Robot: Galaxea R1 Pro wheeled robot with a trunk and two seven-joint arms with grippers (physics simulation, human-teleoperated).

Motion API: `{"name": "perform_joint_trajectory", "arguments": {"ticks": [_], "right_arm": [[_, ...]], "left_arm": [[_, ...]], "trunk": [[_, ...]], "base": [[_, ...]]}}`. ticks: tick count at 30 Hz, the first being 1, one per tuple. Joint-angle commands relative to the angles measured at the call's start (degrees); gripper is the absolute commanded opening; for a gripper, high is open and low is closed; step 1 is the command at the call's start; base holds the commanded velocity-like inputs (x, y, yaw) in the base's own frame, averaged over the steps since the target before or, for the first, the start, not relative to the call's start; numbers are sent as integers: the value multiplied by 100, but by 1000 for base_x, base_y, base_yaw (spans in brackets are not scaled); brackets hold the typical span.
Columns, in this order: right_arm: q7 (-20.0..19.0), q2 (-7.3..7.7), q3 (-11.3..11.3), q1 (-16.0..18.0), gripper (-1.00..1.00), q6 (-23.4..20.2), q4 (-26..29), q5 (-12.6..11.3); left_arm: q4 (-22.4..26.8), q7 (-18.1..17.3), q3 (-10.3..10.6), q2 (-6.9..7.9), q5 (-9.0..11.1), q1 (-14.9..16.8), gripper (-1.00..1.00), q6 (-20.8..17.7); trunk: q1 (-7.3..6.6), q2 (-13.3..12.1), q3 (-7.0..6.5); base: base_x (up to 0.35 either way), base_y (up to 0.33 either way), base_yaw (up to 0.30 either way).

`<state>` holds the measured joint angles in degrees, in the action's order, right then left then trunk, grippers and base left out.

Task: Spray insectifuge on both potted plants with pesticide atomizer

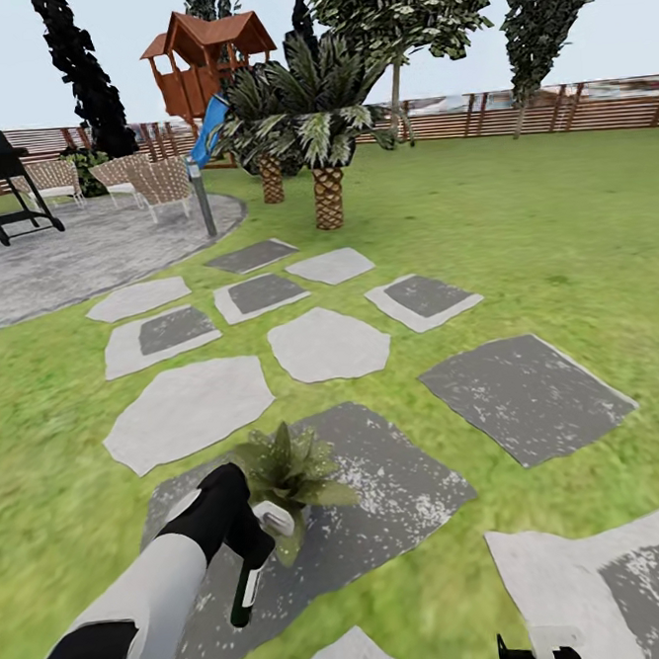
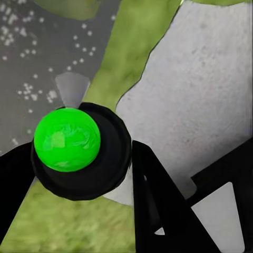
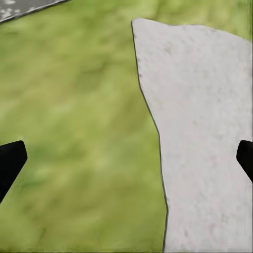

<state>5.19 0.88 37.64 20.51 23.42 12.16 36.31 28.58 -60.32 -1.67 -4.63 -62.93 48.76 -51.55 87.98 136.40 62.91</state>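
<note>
Left gripper (image 1: 249, 544) pinches the atomizer (image 1: 246, 589), fingers closed on the bottle, spray head pointing at the plant (image 1: 291, 471). The bottle hangs tilted over a dark paving slab (image 1: 401, 482), just beside the plant, which stands on that slab. Left wrist view looks down on the bottle's bright green end (image 2: 67, 139). Right gripper (image 3: 126, 158): fingers spread wide over lawn (image 3: 79, 132) and a pale stone (image 3: 205, 132), holding nothing

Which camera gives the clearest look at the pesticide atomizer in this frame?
The head view: the pesticide atomizer shows side-on in the left gripper, spray head beside a potted plant. The left wrist view shows it end-on, a bright green round end between the fingers. The right wrist view shows grass and paving.
</note>
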Motion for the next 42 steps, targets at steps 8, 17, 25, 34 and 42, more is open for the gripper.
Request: {"name": "perform_joint_trajectory", "arguments": {"ticks": [8,17,25,34,42], "right_arm": [[26,0,33,6,100,23,-12,61],[26,0,33,6,100,25,-13,61],[26,0,33,6,100,23,-12,61],[26,8,42,6,100,31,12,61],[32,12,50,6,100,31,13,61]], "left_arm": [[11,-38,-18,0,-57,2,-100,-25],[66,17,-33,81,-102,-434,-100,8],[153,29,-53,169,-64,-558,-100,55],[202,323,-78,233,264,-741,-100,1019],[167,793,-984,264,274,-1034,-100,2397]], "trunk": [[-4,2,5],[-4,2,21],[-4,2,25],[-4,2,25],[-4,2,25]], "base": [[-200,-154,9],[-8,-6,229],[0,0,165],[-161,0,3],[-335,0,0]]}}
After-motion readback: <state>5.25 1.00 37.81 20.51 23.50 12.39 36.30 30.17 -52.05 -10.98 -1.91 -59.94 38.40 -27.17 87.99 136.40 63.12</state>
